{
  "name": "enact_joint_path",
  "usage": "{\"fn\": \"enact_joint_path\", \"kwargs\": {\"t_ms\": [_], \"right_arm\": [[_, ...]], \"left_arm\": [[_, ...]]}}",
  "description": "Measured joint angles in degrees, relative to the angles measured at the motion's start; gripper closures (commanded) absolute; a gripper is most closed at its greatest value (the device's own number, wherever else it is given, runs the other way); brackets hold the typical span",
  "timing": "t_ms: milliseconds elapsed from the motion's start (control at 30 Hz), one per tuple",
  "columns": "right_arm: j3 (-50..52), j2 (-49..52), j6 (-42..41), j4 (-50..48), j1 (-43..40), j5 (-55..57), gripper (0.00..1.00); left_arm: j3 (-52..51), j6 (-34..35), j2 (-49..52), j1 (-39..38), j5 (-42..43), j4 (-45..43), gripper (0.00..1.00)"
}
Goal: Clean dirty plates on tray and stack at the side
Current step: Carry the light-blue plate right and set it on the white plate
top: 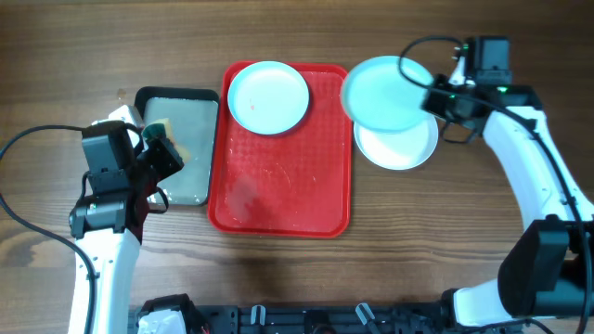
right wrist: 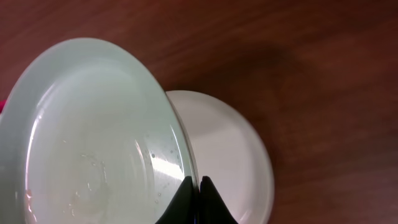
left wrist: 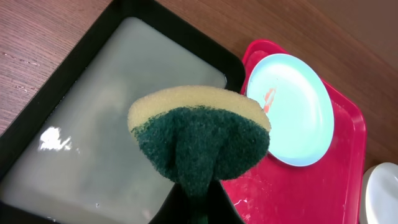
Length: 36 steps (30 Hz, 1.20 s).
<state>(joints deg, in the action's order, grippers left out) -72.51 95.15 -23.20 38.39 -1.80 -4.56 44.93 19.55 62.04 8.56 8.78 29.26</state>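
I read L claw (left wrist: 198,202) as closed on sponge (left wrist: 199,134), green scrub side toward wrist cam, held above grey tray (top: 176,94) of cloudy water just left of red tray (top: 278,199). R claw (right wrist: 198,194) is clamped on rim of plate 1 (right wrist: 93,137), which is wet, tilted and overlaps plate 2 (right wrist: 233,149) lying flat on counter (top: 390,269) just right of red tray; contact betw. the two I cannot tell. Plate 3 (top: 268,96) sits in red tray at far end, w/ small red smear near its rim.
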Motion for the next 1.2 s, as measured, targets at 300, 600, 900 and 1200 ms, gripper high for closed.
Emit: {"fn": "enact_joint_path", "kwargs": {"t_ms": [300, 600, 900, 1200], "right_arm": [[0.0, 0.13, 0.02, 2.97, -2.93, 2.67, 0.96], [0.0, 4.79, 0.61, 3.61, -2.89, 3.13, 0.96], [0.0, 9.77, 1.6, 3.87, -2.89, 3.13, 0.96], [0.0, 10.08, 1.64, 6.21, -2.89, 3.13, 0.96]], "left_arm": [[0.0, 0.0, 0.0, 0.0, 0.0, 0.11, 0.96], [0.0, 0.0, 0.0, 0.0, 0.0, 0.83, 0.96], [0.0, 0.0, 0.0, 0.0, 0.0, 0.83, 0.96], [0.0, 0.0, 0.0, 0.0, 0.0, 0.83, 0.96]]}}
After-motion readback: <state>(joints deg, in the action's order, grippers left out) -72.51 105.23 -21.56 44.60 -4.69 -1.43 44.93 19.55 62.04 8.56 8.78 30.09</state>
